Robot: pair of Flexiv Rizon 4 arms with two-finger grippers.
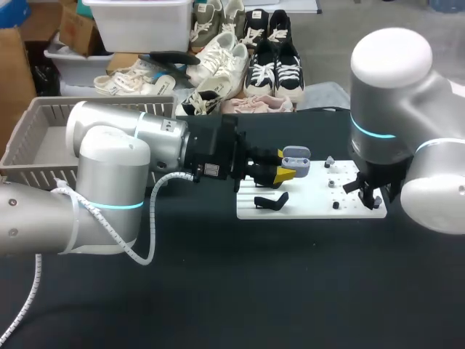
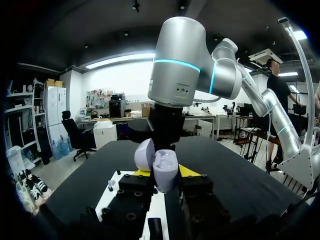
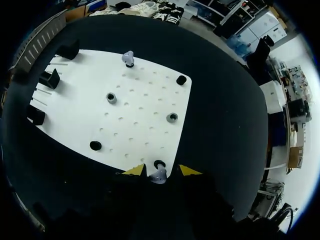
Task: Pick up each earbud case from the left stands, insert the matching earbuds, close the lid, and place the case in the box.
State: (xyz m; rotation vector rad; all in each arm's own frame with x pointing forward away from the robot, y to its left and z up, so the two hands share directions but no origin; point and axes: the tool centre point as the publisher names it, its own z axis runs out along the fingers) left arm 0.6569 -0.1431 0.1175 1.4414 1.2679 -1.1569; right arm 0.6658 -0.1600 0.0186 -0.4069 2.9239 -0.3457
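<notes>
My left gripper (image 1: 282, 173) reaches to the table's middle and is shut on an open lavender earbud case (image 1: 296, 158), held above the left part of the white board (image 1: 312, 207). In the left wrist view the case (image 2: 160, 167) sits between the yellow tips with its lid up. My right gripper (image 1: 370, 193) hangs over the board's right end. Its fingers (image 3: 134, 170) stand on either side of a lavender earbud (image 3: 159, 175) beside a black holder (image 3: 159, 164), with small gaps showing. A second lavender earbud (image 3: 128, 58) stands at the board's far side.
Black case stands (image 3: 50, 79) line the board's left edge, one seen as stand (image 1: 272, 200) in the head view. Grey holders (image 3: 111, 98) and black holders (image 3: 95, 145) dot the board (image 3: 145, 120). A grey basket (image 1: 33, 138) stands at the back left.
</notes>
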